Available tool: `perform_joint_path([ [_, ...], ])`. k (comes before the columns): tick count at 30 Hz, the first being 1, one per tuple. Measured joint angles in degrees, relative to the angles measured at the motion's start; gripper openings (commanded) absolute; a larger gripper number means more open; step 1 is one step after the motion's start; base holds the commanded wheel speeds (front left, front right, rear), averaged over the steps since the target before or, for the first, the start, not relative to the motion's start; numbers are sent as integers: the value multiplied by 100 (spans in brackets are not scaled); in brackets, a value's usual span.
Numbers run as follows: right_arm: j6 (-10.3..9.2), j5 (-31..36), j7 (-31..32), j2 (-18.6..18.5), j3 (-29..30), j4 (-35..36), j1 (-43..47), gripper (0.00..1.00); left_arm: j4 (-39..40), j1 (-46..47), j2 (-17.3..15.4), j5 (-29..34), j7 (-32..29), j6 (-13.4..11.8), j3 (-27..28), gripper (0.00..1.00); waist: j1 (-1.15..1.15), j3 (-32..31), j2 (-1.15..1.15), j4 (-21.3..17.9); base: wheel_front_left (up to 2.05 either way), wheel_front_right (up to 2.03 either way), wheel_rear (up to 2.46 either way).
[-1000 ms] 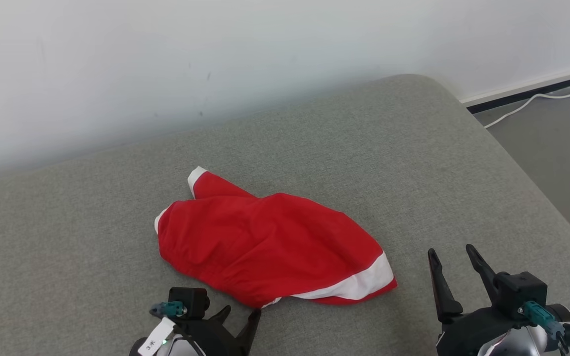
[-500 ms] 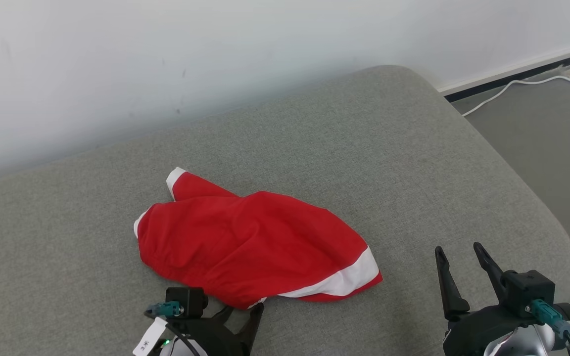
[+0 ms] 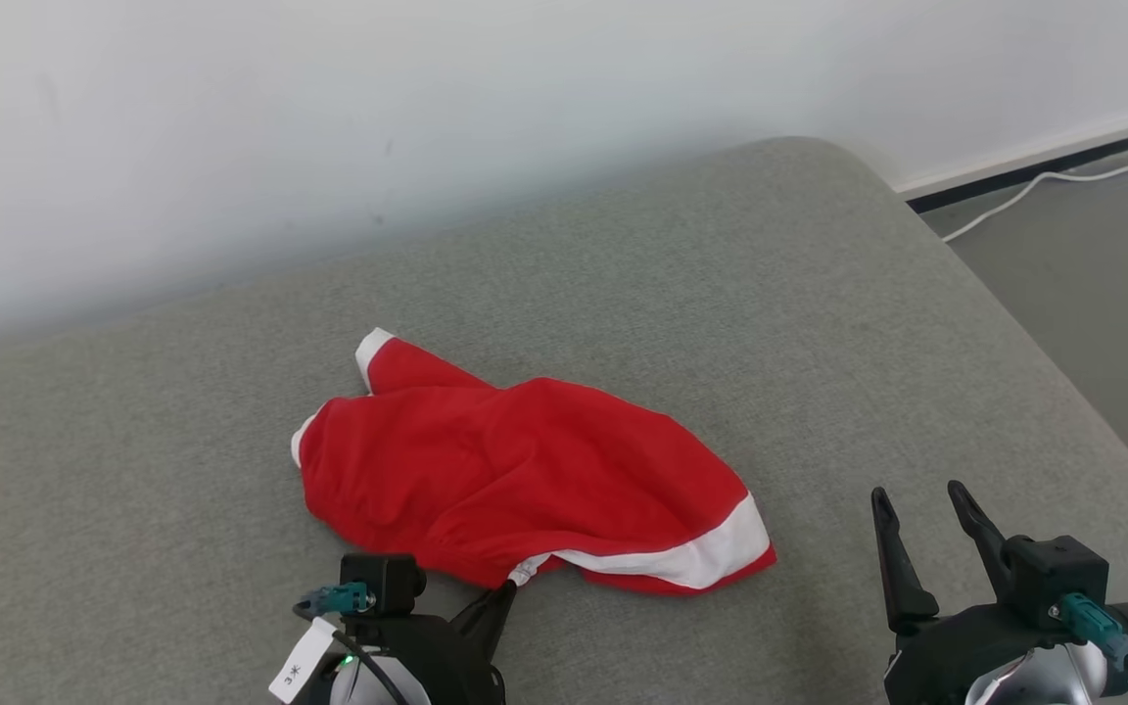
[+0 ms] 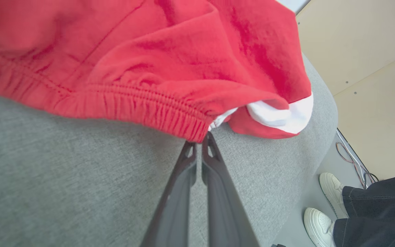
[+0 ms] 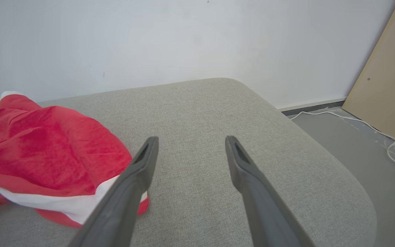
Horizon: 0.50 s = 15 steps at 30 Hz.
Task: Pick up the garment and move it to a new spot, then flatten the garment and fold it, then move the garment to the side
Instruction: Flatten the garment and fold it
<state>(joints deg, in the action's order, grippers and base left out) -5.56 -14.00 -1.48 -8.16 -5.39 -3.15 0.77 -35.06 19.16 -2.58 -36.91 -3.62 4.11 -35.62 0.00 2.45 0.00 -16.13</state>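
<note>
A white wall [image 3: 427, 117] is seen behind everything. In front of it a big grey cushion [image 3: 721, 294] with a rounded corner is placed, and a grey floor [image 3: 1093, 264] is seen at its right side. In the right wrist view a wooden panel [image 5: 386, 79] is leaned or fixed at the far right, beside the wall.

The red garment [image 3: 525, 470] is laid on the cushion, a little to the left of the middle and near the front edge. It is crumpled, not flat. A white band [image 3: 701, 558] is seen along its right end, and small white edges are seen at its far left end. An elastic waistband [image 4: 132, 106] is turned toward the robot.

The left claw [image 3: 503, 590] is placed at the front edge of the garment. In the left wrist view its two fingers are pressed together, and the edge of the waistband is pinched between the tips of the left claw [image 4: 202, 137]. The garment is resting on the cushion.

The right claw [image 3: 918, 493] is held above the cushion, to the right of the garment and apart from it. Its fingers are spread wide and nothing is held between them [image 5: 191, 139].

In the left wrist view dark trousers [image 4: 379, 206] and two white shoes [image 4: 331, 183] of a person are seen on the floor beside the cushion. A thin white cable [image 3: 1044, 181] is laid on the floor along the wall.
</note>
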Motion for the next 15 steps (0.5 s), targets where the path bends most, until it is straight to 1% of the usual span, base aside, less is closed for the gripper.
perform_joint_path([
  [7,-5,-1,-4,16,42,-16,55,100,132,37,-36,60,136,2,44,0,0,-63,0,213,0,0,0],
  [11,-8,-1,-12,31,88,-30,134,100,385,136,-305,202,253,-11,140,0,0,-117,0,382,0,0,0],
  [15,-49,-2,-49,44,124,-26,169,100,712,133,-568,324,431,-253,355,0,0,-176,0,568,0,0,0],
])
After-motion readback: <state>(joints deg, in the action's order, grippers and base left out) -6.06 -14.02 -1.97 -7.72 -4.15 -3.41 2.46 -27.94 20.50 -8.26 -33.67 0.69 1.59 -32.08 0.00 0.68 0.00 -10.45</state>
